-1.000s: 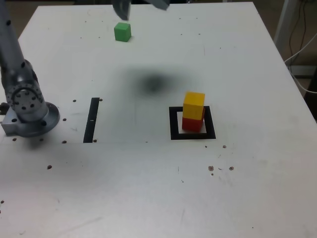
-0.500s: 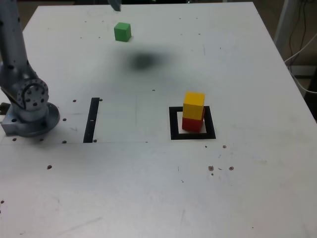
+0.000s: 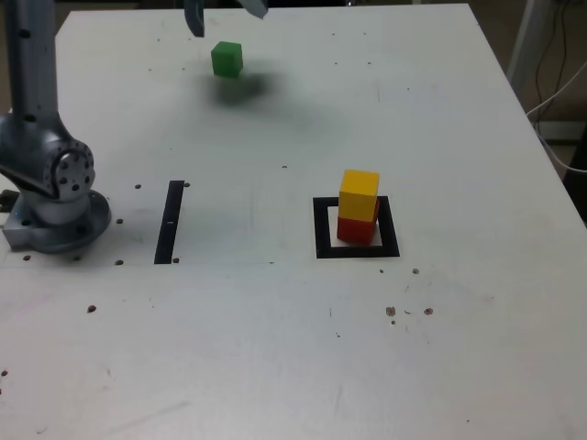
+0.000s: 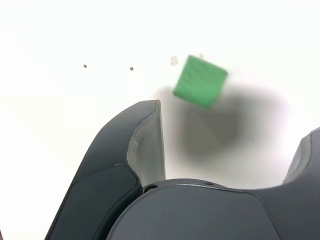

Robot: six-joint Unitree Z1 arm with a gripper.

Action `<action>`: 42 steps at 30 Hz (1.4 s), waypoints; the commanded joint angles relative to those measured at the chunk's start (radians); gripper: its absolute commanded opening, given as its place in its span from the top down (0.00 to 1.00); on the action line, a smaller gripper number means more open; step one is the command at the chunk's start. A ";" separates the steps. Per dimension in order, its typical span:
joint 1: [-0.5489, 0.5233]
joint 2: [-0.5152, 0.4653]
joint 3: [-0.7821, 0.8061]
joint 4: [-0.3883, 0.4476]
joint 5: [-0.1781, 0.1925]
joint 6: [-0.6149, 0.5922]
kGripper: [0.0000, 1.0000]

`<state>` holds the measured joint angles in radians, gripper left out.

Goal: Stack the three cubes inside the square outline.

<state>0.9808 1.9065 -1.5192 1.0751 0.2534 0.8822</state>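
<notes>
The green cube (image 3: pixel 227 59) lies alone on the white table at the far end, toward the exterior view's left. My gripper (image 3: pixel 225 14) hangs open just above and behind it, cut off by the frame's upper edge. In the wrist view the green cube (image 4: pixel 200 81) lies on the table beyond my open gripper (image 4: pixel 237 117), and nothing sits between the dark fingers (image 4: pixel 145 145). The yellow cube (image 3: pixel 359 193) rests on the red cube (image 3: pixel 356 229) inside the square outline (image 3: pixel 322 229), right of centre in the exterior view.
A narrow black strip (image 3: pixel 170 222) lies on the table left of centre in the exterior view. The arm's grey base (image 3: pixel 55 197) stands at the left edge. Small dark specks dot the tabletop (image 3: pixel 293 348).
The gripper has shifted toward the exterior view's left and come down over the green cube. Its shadow has slid across the table up to the cube. No cube has moved.
</notes>
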 commanded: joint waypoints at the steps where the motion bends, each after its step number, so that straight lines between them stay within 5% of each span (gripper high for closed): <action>1: 0.018 0.038 -0.016 0.009 0.001 0.008 0.08; 14: 0.043 0.168 -0.069 0.025 0.004 0.023 0.13; 26: 0.042 0.214 -0.097 0.057 -0.005 0.023 0.43; 42: 0.042 0.260 -0.121 0.080 -0.027 0.024 0.51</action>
<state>1.0230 2.1606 -1.6369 1.1519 0.2307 0.9049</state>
